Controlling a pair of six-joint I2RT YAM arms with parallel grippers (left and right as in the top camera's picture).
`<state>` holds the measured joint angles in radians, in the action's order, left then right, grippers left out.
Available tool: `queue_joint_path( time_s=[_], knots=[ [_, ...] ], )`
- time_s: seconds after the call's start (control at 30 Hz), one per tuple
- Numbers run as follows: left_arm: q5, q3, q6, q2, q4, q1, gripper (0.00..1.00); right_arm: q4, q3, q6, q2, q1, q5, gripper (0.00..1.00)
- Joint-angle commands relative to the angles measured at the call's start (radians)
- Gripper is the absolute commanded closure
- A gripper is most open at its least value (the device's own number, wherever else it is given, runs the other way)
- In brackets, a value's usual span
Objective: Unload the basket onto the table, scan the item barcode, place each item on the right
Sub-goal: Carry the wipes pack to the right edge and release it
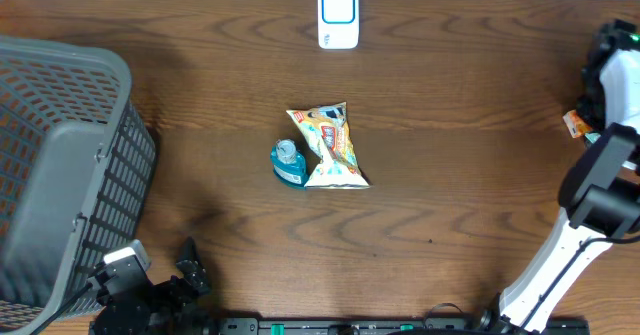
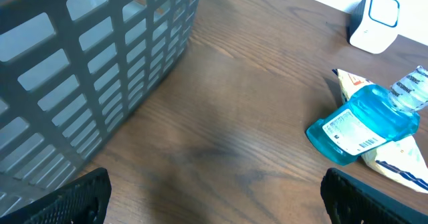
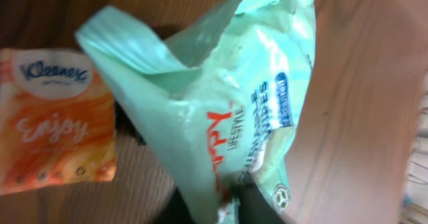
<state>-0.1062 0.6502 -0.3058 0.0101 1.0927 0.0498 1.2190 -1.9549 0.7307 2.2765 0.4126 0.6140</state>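
My right gripper (image 3: 224, 207) is pinched on the lower edge of a pale green wipes pack (image 3: 221, 97), which fills the right wrist view. In the overhead view the right arm (image 1: 610, 75) is at the far right edge of the table. The white and blue scanner (image 1: 338, 15) stands at the back centre of the table, and the left wrist view has the scanner (image 2: 376, 22) at its top right. My left gripper (image 2: 214, 197) is wide open over bare wood at the front left, holding nothing. No barcode shows on the pack.
A snack bag (image 1: 330, 145) and a blue mouthwash bottle (image 1: 288, 162) lie together mid-table. A grey slatted basket (image 1: 60, 165) stands at the left. An orange Kleenex pack (image 3: 53, 117) lies beside the wipes, at the right edge overhead.
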Motion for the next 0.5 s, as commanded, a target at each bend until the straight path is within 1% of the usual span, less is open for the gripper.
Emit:
queue_joint_path(
  time_s=[0.0,0.07,0.13,0.27,0.47],
  knots=[
    [0.002,0.006,0.016,-0.006,-0.002,0.004,0.01,0.01,0.001,0.137,-0.038,0.031,-0.163,0.32],
    [0.002,0.006,0.016,-0.006,-0.002,0.004,0.01,0.036,0.001,0.146,-0.038,0.035,-0.191,0.09],
    [0.002,0.006,0.016,-0.006,-0.002,0.004,0.01,0.084,0.001,0.185,-0.047,0.018,-0.174,0.01],
    [0.002,0.006,0.016,-0.006,-0.002,0.004,0.01,0.137,0.001,0.248,-0.08,-0.051,-0.145,0.01],
    [0.002,0.006,0.016,-0.006,-0.002,0.004,0.01,0.231,0.001,0.487,-0.158,-0.218,-0.134,0.01]
  ],
)
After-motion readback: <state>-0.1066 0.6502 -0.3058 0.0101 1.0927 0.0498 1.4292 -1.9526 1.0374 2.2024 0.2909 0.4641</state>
